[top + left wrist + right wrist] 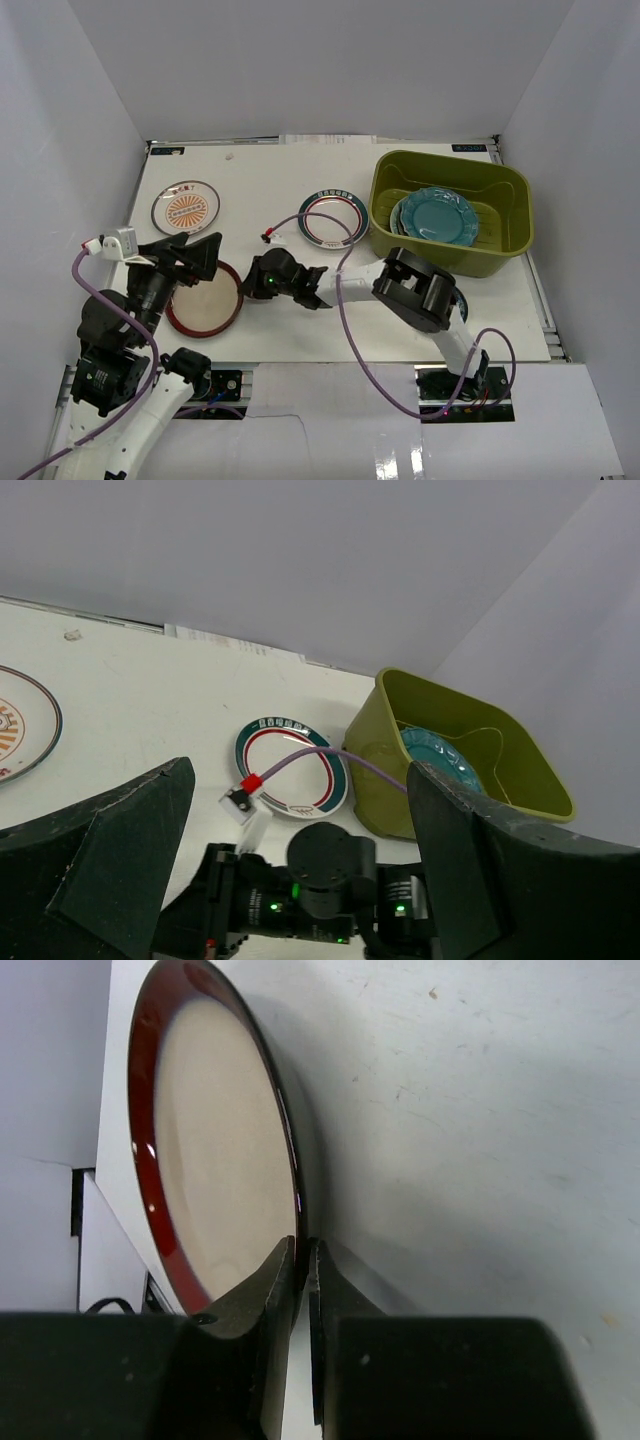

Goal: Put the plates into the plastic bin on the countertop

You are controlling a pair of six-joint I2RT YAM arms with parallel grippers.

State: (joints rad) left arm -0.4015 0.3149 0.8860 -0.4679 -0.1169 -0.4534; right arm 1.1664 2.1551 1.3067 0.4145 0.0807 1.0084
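Nearby, right hand pinches red-rimmed plate; striped plate lettering unreadable.

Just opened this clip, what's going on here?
The right pincer, reaching across to the left, is shut on the rim of the red-rimmed plate, which rests on the countertop. The left pincer hangs wide open close by, holding nothing. The plastic bin already holds stacked teal plates. An orange sunburst plate and a red-and-teal ringed plate wait on the countertop.
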